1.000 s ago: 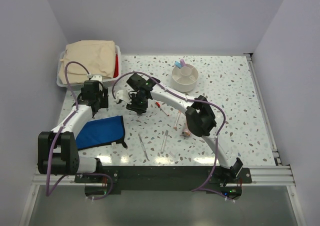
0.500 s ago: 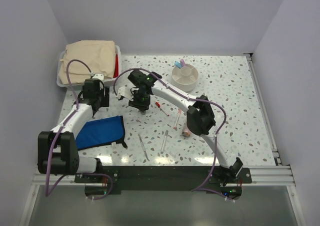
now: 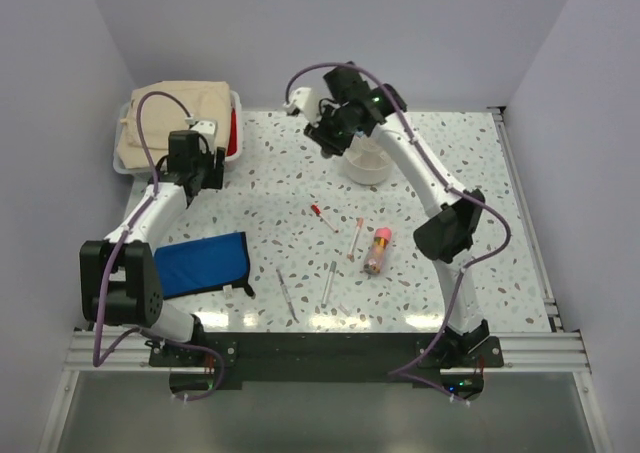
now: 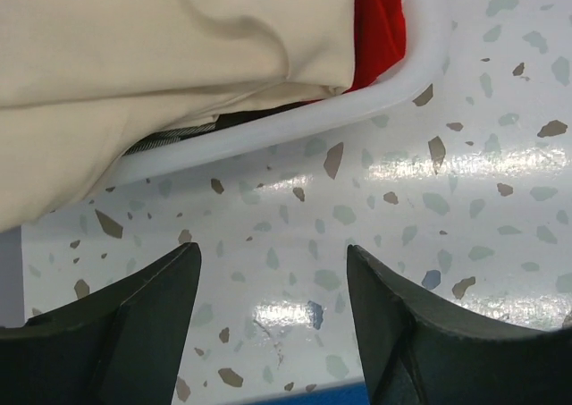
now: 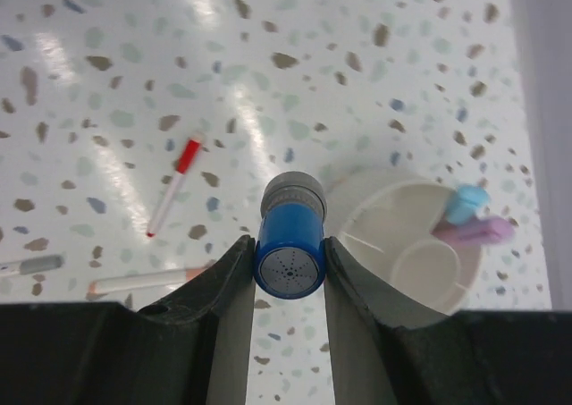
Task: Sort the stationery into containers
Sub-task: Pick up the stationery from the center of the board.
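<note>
Speckled table [image 4: 465, 155] below, left fingers [image 4: 134, 333] gape empty (near bin [image 4: 295, 123]), right fingers [image 5: 357, 333] clamp blue-capped stick [image 5: 289, 244].

The overhead camera looks down on the whole table [image 3: 480, 193]; the left wrist closely shares the bin [image 4: 295, 123], the right wrist the cup [image 5: 393, 213].

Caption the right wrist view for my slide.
Right tool grips a blue-capped stick beside the white cup.

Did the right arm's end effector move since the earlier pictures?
Yes. The right end effector went from mid-table toward the far wall and now hangs by the white cup, shut on a blue-capped stick.
</note>
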You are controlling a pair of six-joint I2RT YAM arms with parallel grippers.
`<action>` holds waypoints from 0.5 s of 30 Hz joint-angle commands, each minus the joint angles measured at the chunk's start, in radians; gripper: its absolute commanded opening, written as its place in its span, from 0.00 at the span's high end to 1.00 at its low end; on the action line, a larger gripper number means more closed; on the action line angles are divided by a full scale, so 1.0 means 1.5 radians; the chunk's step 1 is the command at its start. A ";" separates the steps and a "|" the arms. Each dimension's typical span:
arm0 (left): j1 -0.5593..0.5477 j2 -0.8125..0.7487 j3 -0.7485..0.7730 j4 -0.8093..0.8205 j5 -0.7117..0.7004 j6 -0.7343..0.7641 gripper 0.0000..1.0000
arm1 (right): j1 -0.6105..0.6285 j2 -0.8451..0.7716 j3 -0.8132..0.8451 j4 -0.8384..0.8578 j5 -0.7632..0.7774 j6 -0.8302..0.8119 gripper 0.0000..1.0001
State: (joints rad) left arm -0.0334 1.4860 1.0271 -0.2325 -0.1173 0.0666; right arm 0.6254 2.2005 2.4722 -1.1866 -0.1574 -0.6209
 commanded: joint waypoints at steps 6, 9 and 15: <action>-0.024 0.052 0.074 0.009 0.089 0.014 0.31 | -0.190 -0.047 0.019 0.055 0.037 0.109 1.00; -0.027 0.058 0.080 0.014 0.104 0.004 0.31 | -0.216 -0.039 0.022 0.069 0.043 0.117 1.00; -0.039 0.063 0.078 0.018 0.106 0.005 0.31 | -0.258 -0.002 0.027 0.063 0.026 0.119 1.00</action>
State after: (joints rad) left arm -0.0772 1.5768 1.1034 -0.2348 0.0166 0.0868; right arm 0.2584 2.1582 2.4794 -1.1179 -0.0971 -0.4732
